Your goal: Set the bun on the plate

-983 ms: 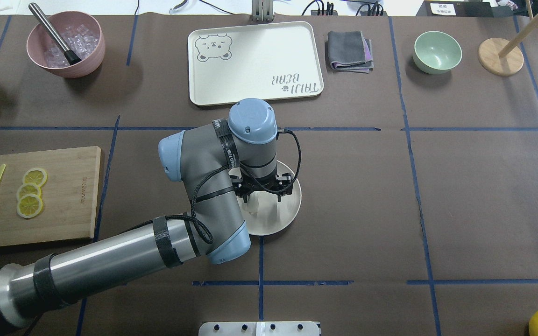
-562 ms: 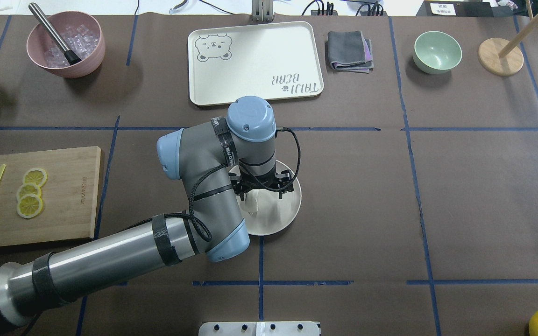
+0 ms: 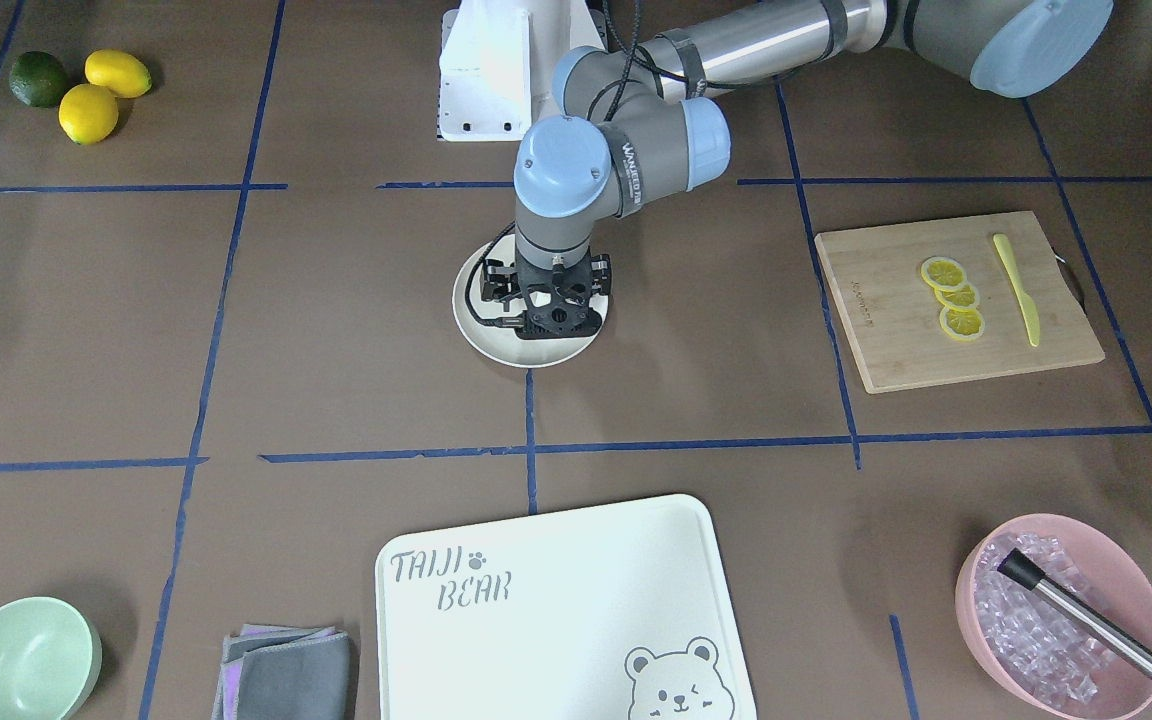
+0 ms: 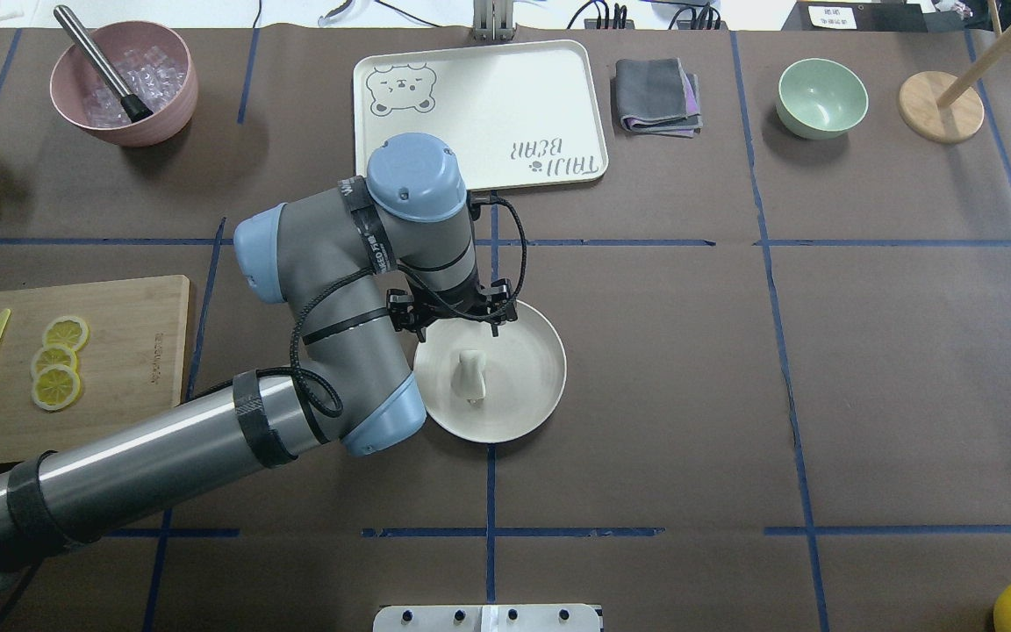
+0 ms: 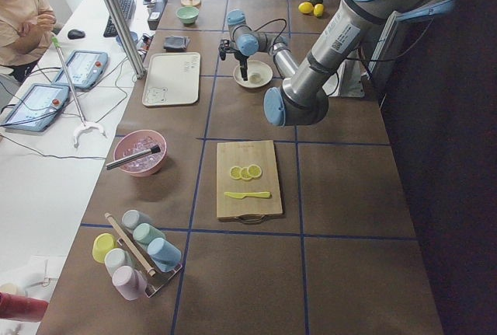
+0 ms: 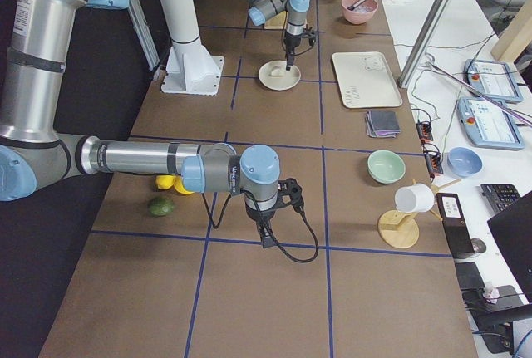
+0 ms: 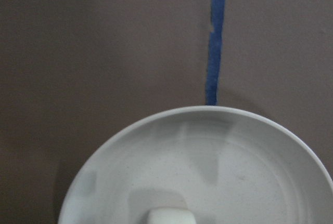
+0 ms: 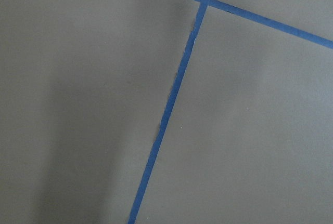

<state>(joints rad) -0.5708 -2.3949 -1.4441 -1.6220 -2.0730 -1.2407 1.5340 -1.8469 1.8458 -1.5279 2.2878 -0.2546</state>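
Observation:
The bun [image 4: 470,376] is a small white lump lying on the round cream plate [image 4: 527,351], left of its middle. My left gripper [image 4: 453,323] hangs above the plate's far left rim, clear of the bun, open and holding nothing. In the front-facing view this gripper [image 3: 548,318] covers the bun. The left wrist view shows the plate [image 7: 234,167] and the bun's tip [image 7: 167,216] at the bottom edge. My right gripper [image 6: 266,240] shows only in the exterior right view, over bare table, and it is open.
A bear-printed white tray [image 4: 479,114] lies just beyond the left arm. A cutting board [image 4: 119,369] with lemon slices and a yellow knife is at the left. A pink ice bowl [image 4: 124,83], a folded cloth [image 4: 656,95] and a green bowl [image 4: 821,96] line the far edge.
My left gripper has drawn back from over the plate's middle towards its far left rim. The bun, half covered before, now lies uncovered on the plate.

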